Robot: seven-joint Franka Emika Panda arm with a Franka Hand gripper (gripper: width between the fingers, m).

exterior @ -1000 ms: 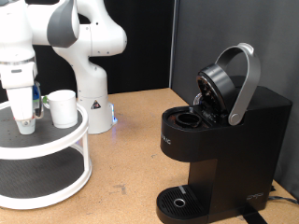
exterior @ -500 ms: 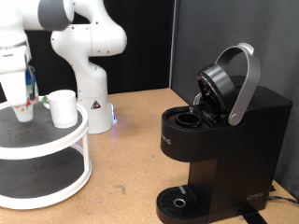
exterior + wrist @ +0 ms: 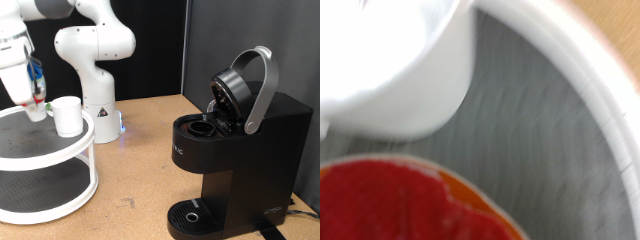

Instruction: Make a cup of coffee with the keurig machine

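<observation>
My gripper [image 3: 36,108] is over the exterior view's left side of the white two-tier stand [image 3: 70,149], tilted and raised just above the top shelf. It is shut on a small white pod with a red top [image 3: 40,103]. The red top fills the near part of the wrist view [image 3: 400,205]. The white cup [image 3: 67,116] stands on the top shelf just right of the gripper and also shows in the wrist view [image 3: 400,60]. The black keurig machine [image 3: 250,150] stands at the right with its grey lid handle [image 3: 262,85] raised and its pod chamber [image 3: 200,128] open.
The arm's white base [image 3: 100,105] stands behind the stand. The stand's grey shelf [image 3: 540,130] has a raised white rim [image 3: 595,90]. The machine's round drip tray [image 3: 190,215] is at the bottom front. A tan table lies between stand and machine.
The gripper has risen from the top shelf and tilted, moving slightly towards the cup, with the red-topped pod in it. Cup and machine have not moved.
</observation>
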